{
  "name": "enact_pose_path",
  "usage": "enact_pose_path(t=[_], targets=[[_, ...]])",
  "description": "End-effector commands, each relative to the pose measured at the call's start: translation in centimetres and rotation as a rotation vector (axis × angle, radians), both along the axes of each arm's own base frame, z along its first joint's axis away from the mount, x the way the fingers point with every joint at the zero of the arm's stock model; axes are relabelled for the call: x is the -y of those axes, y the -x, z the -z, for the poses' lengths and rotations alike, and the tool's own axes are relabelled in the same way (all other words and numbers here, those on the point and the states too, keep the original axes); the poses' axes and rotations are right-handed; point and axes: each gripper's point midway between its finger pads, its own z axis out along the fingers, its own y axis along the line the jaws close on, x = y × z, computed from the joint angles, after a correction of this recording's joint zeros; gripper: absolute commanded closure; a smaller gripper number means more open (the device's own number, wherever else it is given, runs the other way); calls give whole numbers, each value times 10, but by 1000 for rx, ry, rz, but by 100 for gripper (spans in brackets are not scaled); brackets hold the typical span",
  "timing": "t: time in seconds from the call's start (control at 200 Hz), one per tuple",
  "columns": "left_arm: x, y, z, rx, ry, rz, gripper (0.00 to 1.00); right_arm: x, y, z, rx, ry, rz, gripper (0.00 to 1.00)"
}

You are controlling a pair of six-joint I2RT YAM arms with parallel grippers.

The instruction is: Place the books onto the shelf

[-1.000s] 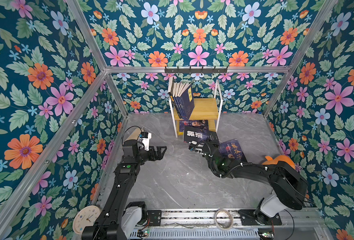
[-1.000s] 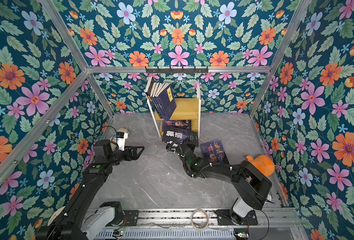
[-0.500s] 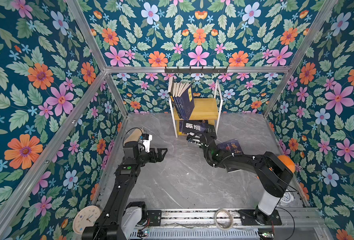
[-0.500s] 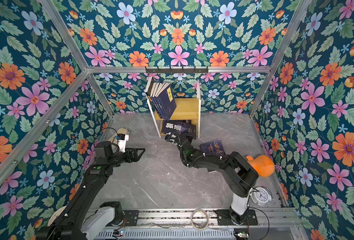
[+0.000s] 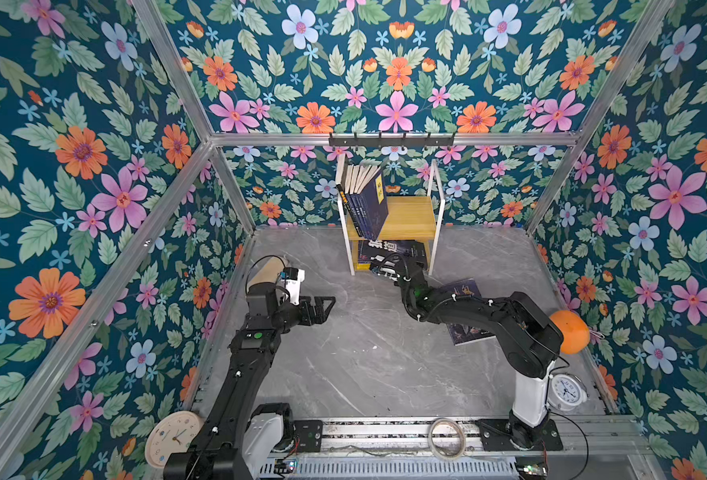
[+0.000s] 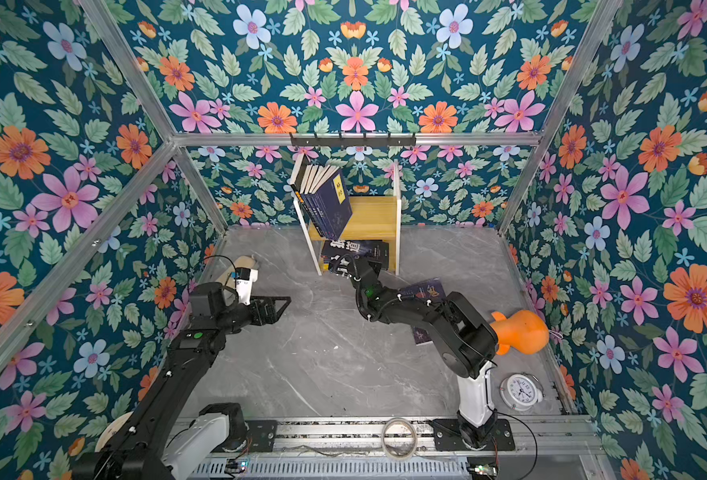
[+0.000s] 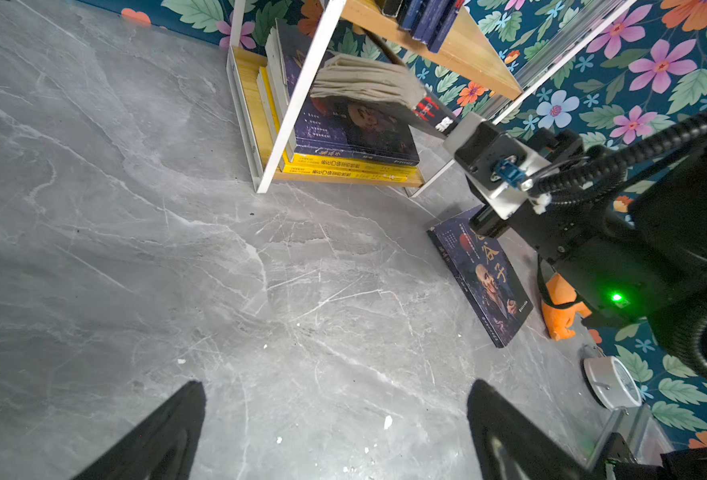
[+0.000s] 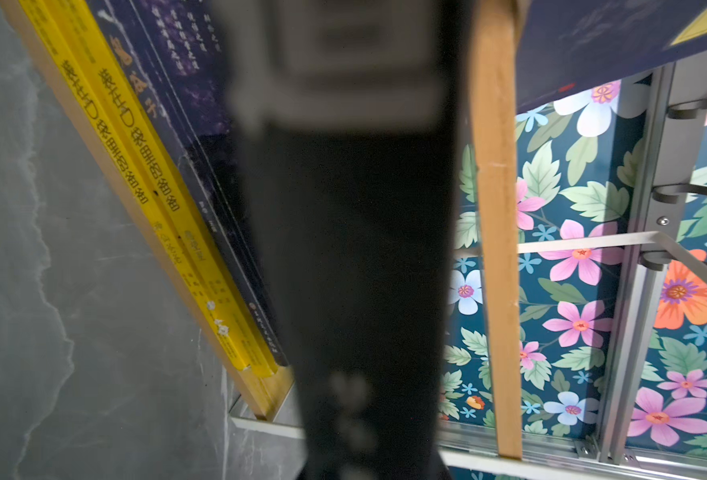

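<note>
The shelf (image 5: 410, 216) stands against the back wall, with several navy books (image 5: 367, 199) leaning on its upper board. My right gripper (image 5: 385, 268) is shut on a dark book with white characters (image 5: 393, 248), held tilted at the front of the lower tier, above a flat stack with yellow books (image 7: 343, 167). That held book (image 8: 343, 249) fills the middle of the right wrist view, blurred, and hides most of the fingers. Another dark book (image 5: 464, 291) lies on the floor, partly under the right arm. My left gripper (image 5: 326, 305) hangs open and empty over bare floor at the left.
A black hook rail (image 5: 391, 139) runs above the shelf. An orange toy (image 5: 571, 332) and a white alarm clock (image 5: 565, 392) sit by the right wall. A round wooden clock (image 5: 173, 438) and a tape roll (image 5: 445, 438) lie at the front.
My right gripper has carried the dark book away from the floor in front of the shelf, back and into the lower tier's opening. The left arm has barely moved.
</note>
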Motion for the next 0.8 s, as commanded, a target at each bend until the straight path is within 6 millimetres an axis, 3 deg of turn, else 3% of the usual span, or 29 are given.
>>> enact_pose_path(t=[0.0, 0.13, 0.42, 0.795], targets=[[1, -2, -5, 24, 3, 8, 0, -7, -3, -4, 29, -44, -18, 100], [2, -1, -3, 21, 2, 9, 0, -6, 0, 17, -15, -12, -29, 100], [4, 0, -6, 25, 9, 17, 0, -10, 4, 38, -125, 15, -67, 100], [4, 0, -5, 32, -13, 19, 0, -11, -31, 33, -164, 18, -62, 100]])
